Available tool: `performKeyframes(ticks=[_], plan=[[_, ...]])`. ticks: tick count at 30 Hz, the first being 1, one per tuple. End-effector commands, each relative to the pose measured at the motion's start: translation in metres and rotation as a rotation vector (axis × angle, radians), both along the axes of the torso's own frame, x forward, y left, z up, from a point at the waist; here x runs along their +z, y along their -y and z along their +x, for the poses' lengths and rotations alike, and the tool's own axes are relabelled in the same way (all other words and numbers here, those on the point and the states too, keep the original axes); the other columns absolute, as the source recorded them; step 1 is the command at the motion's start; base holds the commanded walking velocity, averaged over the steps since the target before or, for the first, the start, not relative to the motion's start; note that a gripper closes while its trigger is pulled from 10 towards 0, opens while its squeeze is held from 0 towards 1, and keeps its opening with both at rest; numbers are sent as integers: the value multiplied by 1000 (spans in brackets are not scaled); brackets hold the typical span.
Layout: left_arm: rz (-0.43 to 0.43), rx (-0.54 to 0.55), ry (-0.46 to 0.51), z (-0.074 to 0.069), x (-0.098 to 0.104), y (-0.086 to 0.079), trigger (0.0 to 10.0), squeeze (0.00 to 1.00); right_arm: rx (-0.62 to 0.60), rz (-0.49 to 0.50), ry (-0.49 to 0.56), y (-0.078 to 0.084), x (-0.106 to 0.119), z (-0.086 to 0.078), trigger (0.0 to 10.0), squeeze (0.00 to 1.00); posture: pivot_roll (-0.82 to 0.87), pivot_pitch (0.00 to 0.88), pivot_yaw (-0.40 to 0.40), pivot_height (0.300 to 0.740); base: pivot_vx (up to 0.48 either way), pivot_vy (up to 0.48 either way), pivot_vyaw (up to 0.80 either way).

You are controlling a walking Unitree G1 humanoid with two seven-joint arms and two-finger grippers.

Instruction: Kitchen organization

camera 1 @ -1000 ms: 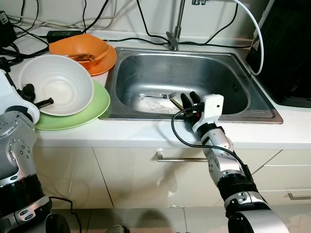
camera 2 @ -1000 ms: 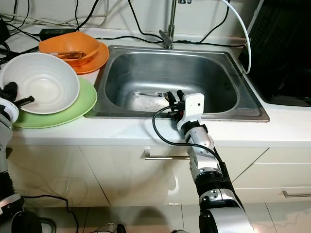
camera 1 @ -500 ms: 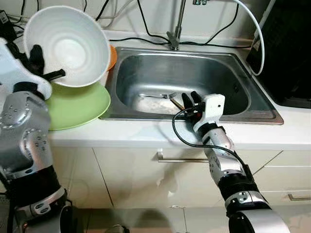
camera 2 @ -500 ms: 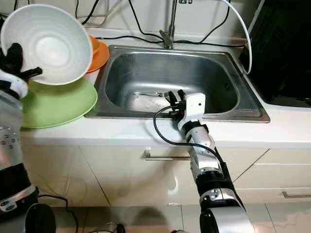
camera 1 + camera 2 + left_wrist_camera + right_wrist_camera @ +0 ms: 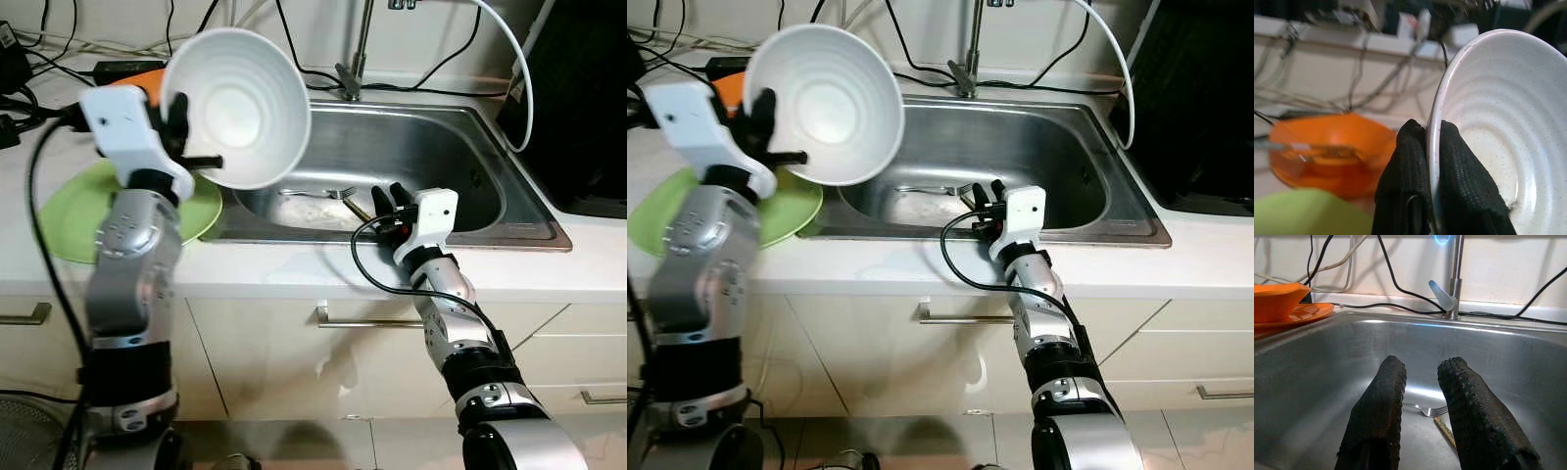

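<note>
White ceramic bowl [image 5: 240, 106]: head views show it raised and tilted over the stainless steel sink's [image 5: 490, 176] near-left corner, likely bound for the basin.
Left claw [image 5: 186, 132]: pinched on the bowl's rim, one finger each side.
Green round plate [image 5: 69, 211]: bare on the desk left of the sink.
Left wrist view: fingers [image 5: 1403, 181] straddle the rim; orange bowl [image 5: 1327, 152] behind.
Right claw [image 5: 1420, 426]: fingers apart, empty, inside the sink above a metal fork [image 5: 1425, 409].

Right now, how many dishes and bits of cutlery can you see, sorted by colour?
White: 1, bowl pinched by the left gripper
Orange: 2, bowl and plate
Green: 1, plate
Silver: 1, fork in the sink
Gold: 1, stick beside the fork
Mixed colours: at least 1, utensil in the orange bowl
Total: at least 7
</note>
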State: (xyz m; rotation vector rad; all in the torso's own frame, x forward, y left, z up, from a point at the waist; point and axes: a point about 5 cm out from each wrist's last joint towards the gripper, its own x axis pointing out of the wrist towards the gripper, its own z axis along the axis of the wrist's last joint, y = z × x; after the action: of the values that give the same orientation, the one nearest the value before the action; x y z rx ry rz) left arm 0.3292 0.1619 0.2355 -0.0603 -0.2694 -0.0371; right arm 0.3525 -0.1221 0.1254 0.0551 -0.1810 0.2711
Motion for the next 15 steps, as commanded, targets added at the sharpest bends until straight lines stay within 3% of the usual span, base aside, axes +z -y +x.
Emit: performKeyframes(ticks=[1, 15], plan=[[18, -24, 44, 0, 6, 8, 10000, 0, -15, 17, 6, 4, 5, 3, 10000, 0, 9, 0, -21, 740, 0, 0, 0], [-38, -84, 51, 3, -16, 37, 10000, 0, -21, 35, 14, 6, 10, 6, 10000, 0, 9, 0, -19, 740, 0, 0, 0]])
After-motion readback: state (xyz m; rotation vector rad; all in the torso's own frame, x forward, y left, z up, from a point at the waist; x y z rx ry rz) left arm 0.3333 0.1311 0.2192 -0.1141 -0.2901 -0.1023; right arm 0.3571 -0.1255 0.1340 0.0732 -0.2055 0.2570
